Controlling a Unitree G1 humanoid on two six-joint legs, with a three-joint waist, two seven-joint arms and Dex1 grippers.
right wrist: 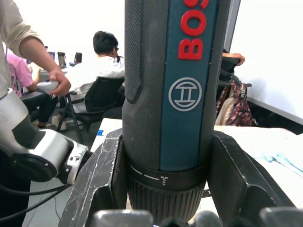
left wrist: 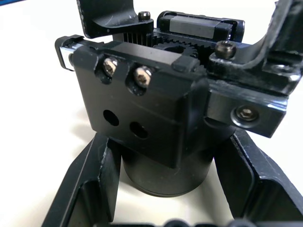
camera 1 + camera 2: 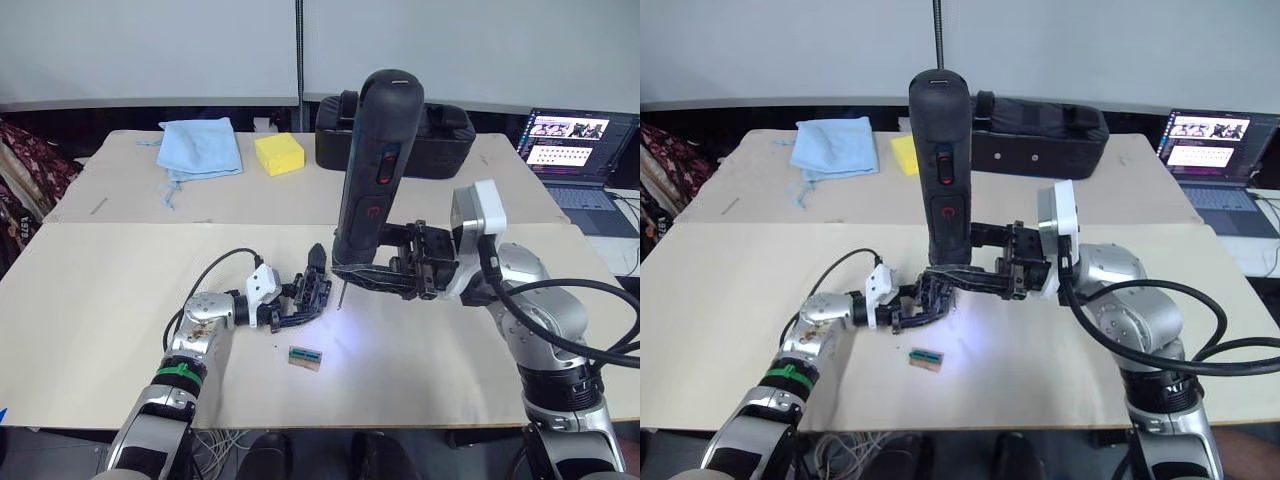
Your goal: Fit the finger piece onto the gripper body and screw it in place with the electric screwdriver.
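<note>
My left gripper (image 3: 300, 300) is shut on the gripper body (image 2: 142, 109), a black block with a round base and silver screws, held just above the table. A black pointed finger piece (image 3: 316, 260) stands up from the body's far side. My right gripper (image 3: 378, 272) is shut on the lower end of the electric screwdriver (image 3: 375, 170), which stands upright with its red marking facing me. Its thin bit (image 3: 341, 292) points down just right of the gripper body, over a lit patch of table. In the right wrist view both fingers (image 1: 102, 179) clamp the screwdriver's collar.
A small green-topped brown block (image 3: 305, 358) lies on the table in front of the gripper body. At the back are a blue cloth (image 3: 200, 147), a yellow block (image 3: 279, 153), a black case (image 3: 430, 140) and a laptop (image 3: 575, 145). People sit behind in the right wrist view.
</note>
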